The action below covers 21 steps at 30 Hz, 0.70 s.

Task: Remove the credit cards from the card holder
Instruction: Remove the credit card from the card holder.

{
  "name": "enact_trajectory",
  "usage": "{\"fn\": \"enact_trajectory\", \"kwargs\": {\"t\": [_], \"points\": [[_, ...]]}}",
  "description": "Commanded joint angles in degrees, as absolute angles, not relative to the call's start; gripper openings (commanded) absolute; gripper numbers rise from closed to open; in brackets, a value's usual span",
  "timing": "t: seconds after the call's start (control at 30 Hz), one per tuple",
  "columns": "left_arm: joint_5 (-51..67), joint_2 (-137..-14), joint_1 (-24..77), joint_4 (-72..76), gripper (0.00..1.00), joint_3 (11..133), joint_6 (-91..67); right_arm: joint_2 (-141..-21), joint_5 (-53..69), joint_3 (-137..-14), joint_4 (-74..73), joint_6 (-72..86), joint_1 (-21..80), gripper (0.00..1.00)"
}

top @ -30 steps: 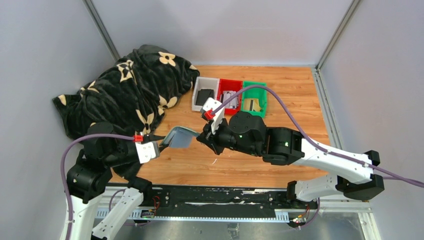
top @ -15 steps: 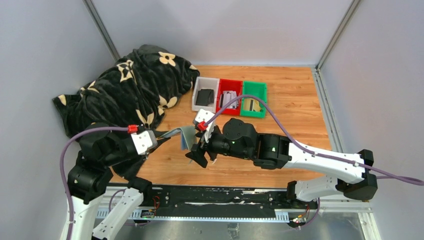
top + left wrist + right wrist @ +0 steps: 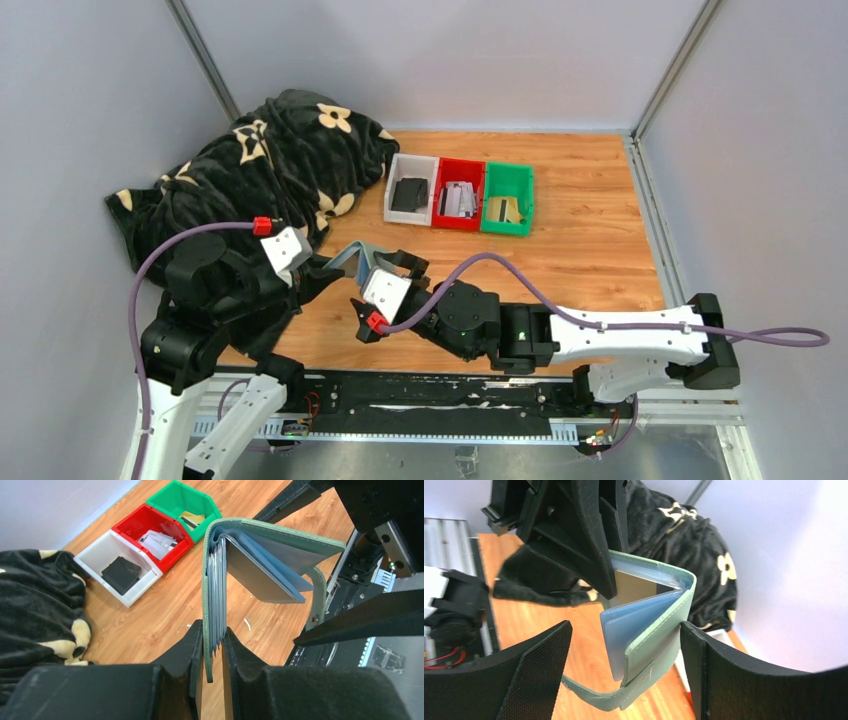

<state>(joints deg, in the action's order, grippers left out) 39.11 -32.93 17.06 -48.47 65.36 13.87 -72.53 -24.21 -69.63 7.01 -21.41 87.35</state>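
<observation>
The left gripper [image 3: 214, 642] pinches the card holder [image 3: 272, 567] tight by one half and holds it up off the table [image 3: 590, 230], near and to the left. The holder hangs half open like a book. The right gripper [image 3: 625, 626] has its jaws spread wide, one on each side of the holder's other half. I cannot tell if they touch it. Far back, a black card [image 3: 408, 192] lies in the white tray [image 3: 397, 168]. Silvery cards [image 3: 457, 198] lie in the red tray [image 3: 463, 165], and a gold card [image 3: 508, 208] in the green tray [image 3: 510, 172].
</observation>
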Motion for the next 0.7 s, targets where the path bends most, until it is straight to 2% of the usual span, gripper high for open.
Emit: {"fn": "enact_trajectory", "kwargs": {"t": [0.0,0.13,0.23,0.37,0.53,0.6,0.67], "points": [[38.6,-33.7,17.1,-45.8,0.00,67.5,11.5,-75.0,-36.3,-69.0,14.9,-31.6,89.1,0.83],[39.0,-33.6,17.1,-45.8,0.00,68.1,12.1,-75.8,-39.8,-69.6,16.2,-33.0,89.1,0.67],[39.2,-33.2,17.1,-45.8,0.00,68.4,12.7,-75.6,-43.6,-69.8,17.5,-33.9,89.1,0.44],[40.4,-32.6,17.1,-45.9,0.00,68.1,13.6,-73.0,-42.5,-68.8,16.7,-31.4,88.9,0.24],[44.4,-32.5,17.1,-47.5,0.00,68.0,15.6,-67.9,-24.7,-68.6,5.4,-18.6,85.4,0.10],[46.1,-32.4,17.1,-47.7,0.00,67.9,16.2,-66.3,-17.1,-68.8,2.0,-14.4,83.6,0.01],[47.2,-32.3,17.1,-47.8,0.00,67.4,16.7,-65.3,-11.4,-69.0,-0.6,-10.9,81.6,0.00]]}}
